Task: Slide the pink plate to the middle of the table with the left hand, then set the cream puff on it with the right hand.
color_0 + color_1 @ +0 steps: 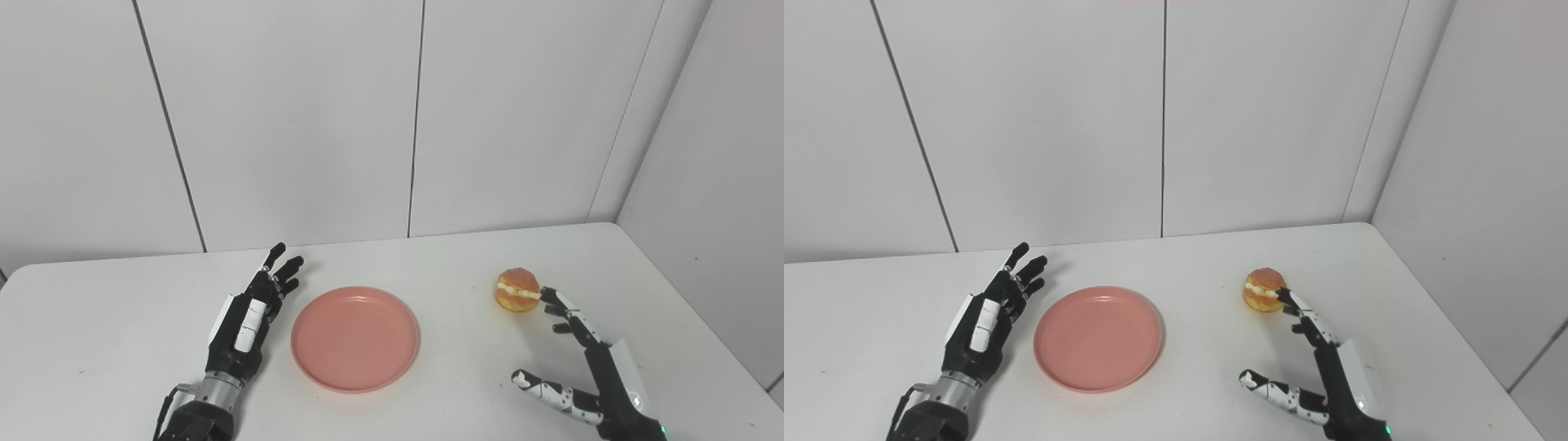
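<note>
Plate (355, 339) centred; right hand (579, 361), fingers (554, 299) wide, reaching puff (517, 290), must close; left hand (248, 324) spread, idle

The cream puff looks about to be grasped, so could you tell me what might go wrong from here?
The right hand is open, with only fingertips at the cream puff; a poke could roll it away. Closing hard may squeeze out the cream. The left hand beside the pink plate could nudge it.
</note>
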`<state>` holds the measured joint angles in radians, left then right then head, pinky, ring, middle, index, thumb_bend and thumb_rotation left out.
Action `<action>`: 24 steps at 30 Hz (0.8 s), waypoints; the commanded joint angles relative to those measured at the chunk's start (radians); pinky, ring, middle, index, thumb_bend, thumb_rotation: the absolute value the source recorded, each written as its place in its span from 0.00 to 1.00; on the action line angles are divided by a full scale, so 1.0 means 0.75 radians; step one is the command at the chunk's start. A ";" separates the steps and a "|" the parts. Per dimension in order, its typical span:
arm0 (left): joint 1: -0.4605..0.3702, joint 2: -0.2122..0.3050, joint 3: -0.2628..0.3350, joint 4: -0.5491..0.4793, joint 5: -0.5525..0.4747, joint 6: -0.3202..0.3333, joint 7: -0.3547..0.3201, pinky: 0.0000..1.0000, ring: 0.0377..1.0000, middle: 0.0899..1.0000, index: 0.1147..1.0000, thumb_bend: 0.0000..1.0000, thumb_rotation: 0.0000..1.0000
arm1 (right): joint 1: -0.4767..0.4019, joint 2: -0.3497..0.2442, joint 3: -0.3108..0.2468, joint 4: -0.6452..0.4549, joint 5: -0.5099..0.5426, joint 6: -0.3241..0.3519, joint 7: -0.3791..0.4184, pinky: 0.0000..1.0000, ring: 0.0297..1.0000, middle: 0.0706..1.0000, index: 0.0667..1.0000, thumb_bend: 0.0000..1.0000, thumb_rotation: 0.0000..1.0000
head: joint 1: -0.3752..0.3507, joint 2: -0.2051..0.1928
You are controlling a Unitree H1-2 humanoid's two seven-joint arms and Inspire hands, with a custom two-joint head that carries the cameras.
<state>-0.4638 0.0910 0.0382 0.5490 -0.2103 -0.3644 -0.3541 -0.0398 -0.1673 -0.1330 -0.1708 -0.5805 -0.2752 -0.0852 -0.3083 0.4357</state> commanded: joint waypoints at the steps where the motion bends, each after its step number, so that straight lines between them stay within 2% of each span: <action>1: 0.140 -0.009 -0.002 0.045 -0.005 0.028 0.008 0.93 0.95 0.86 0.94 0.89 0.85 | -0.048 -0.042 -0.001 -0.052 -0.058 0.050 -0.011 0.71 0.80 0.84 0.86 0.92 0.65 | 0.005 0.001; 5: 0.151 -0.011 -0.008 0.015 -0.004 0.046 0.011 0.92 0.95 0.86 0.95 0.88 0.85 | -0.128 -0.086 0.018 -0.048 -0.139 0.147 0.021 0.69 0.80 0.84 0.85 0.93 0.61 | 0.008 -0.004; 10: 0.154 -0.011 -0.010 0.013 -0.006 0.050 0.006 0.92 0.95 0.86 0.94 0.88 0.85 | -0.225 -0.138 0.060 -0.032 -0.246 0.273 0.072 0.61 0.77 0.84 0.85 0.95 0.56 | 0.011 -0.015; 13: 0.153 -0.011 -0.010 0.017 -0.009 0.051 0.003 0.91 0.95 0.86 0.95 0.89 0.85 | -0.277 -0.183 0.097 -0.010 -0.312 0.306 0.088 0.60 0.76 0.83 0.84 0.96 0.53 | 0.009 -0.018; 17: 0.151 -0.011 -0.011 0.022 -0.010 0.051 0.001 0.92 0.95 0.87 0.95 0.89 0.85 | -0.346 -0.226 0.132 0.021 -0.334 0.360 0.140 0.60 0.77 0.82 0.83 0.98 0.51 | 0.007 -0.019; 24: 0.154 -0.015 -0.009 0.021 -0.017 0.055 -0.005 0.91 0.95 0.87 0.95 0.88 0.85 | -0.461 -0.306 0.183 0.162 -0.359 0.390 0.169 0.58 0.76 0.81 0.81 0.98 0.48 | 0.010 -0.022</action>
<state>-0.4388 0.0888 0.0310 0.5038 -0.2109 -0.3295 -0.3557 -0.3465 -0.3655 0.0070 -0.0341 -0.8439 -0.0028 0.0459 -0.3022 0.4188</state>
